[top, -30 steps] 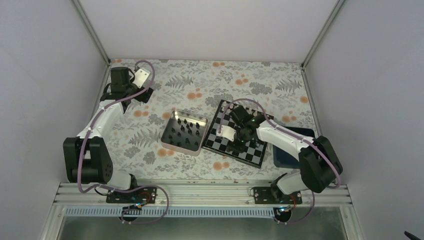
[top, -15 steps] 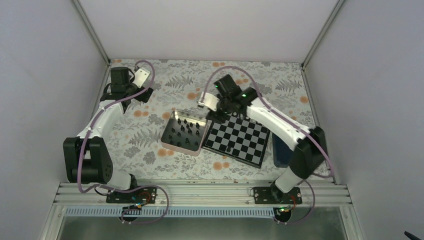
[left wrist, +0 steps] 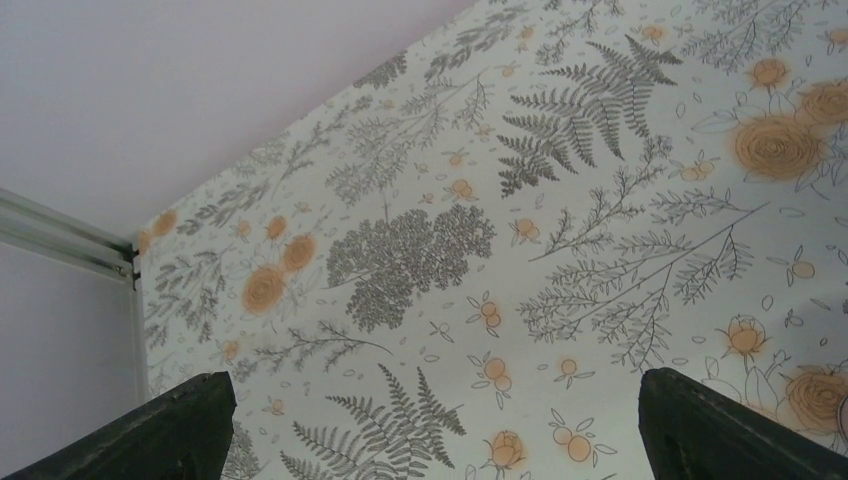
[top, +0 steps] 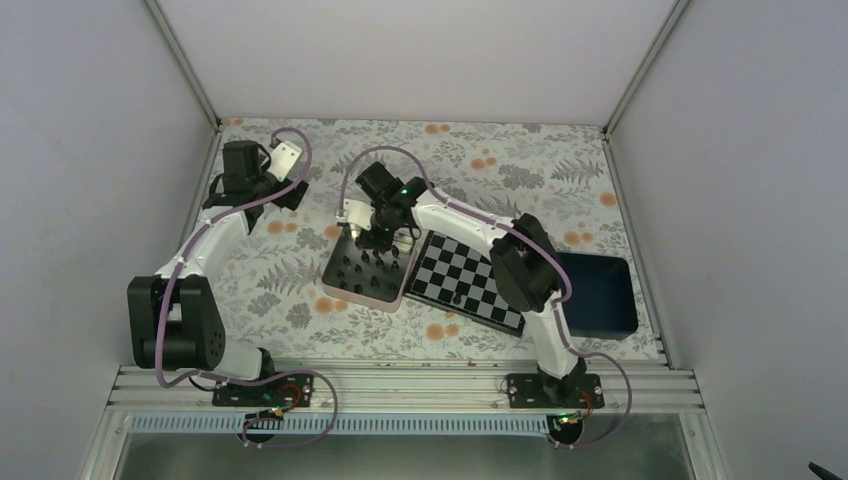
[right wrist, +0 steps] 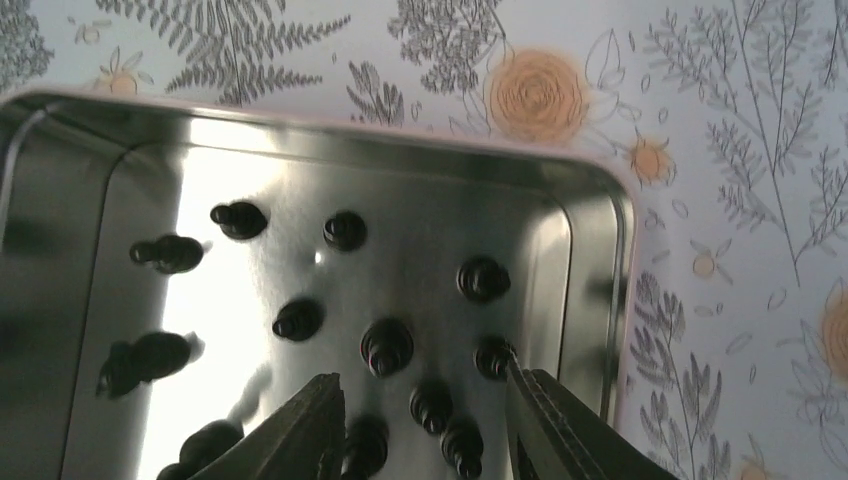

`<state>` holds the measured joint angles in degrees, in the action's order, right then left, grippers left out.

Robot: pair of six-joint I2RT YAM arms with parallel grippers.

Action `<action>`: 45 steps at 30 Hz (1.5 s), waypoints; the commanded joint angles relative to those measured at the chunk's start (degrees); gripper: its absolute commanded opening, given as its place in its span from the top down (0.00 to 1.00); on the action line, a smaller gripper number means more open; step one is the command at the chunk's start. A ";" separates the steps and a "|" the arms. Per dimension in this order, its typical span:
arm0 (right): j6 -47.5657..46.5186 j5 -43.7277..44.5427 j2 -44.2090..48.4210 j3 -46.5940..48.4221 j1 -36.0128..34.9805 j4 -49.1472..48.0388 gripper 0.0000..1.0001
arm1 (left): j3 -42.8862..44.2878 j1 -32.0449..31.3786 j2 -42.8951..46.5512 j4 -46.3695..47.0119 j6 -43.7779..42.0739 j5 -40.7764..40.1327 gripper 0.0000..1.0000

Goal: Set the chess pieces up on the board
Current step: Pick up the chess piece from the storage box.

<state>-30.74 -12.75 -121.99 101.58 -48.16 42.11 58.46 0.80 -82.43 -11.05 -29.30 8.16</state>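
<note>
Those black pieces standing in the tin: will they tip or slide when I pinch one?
Probably light and stiff: the chess pieces look small and solid. They stand close together, so a finger could knock a neighbour over. The shiny floor of the tin may let them slide.

Chess pieces (right wrist: 385,345) black; tin (right wrist: 592,280) silver; board (top: 470,275) black-white checkered; table cover (left wrist: 420,250) white, grey-orange floral.
</note>
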 commanded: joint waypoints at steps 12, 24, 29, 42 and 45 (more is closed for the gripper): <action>1.50 2.22 -8.75 11.56 -2.06 0.33 0.59 | -4.96 0.26 2.21 5.44 0.38 1.28 0.00; 1.91 5.45 -11.81 13.06 -2.56 1.28 0.62 | -5.83 0.26 2.85 5.69 1.26 1.42 0.00; 2.22 6.41 -13.64 15.01 -2.86 2.32 0.62 | -6.35 0.28 3.02 5.88 0.92 0.51 0.00; 1.84 8.12 -15.19 14.87 -3.09 1.79 0.63 | -7.02 0.34 3.08 6.21 1.00 0.23 0.00; 1.87 8.14 -15.71 15.13 -3.08 1.71 0.63 | -7.15 0.34 3.12 6.22 0.91 0.33 0.00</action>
<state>-29.45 -5.26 -136.00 115.13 -50.63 44.16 52.16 0.82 -80.49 -6.00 -28.88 8.19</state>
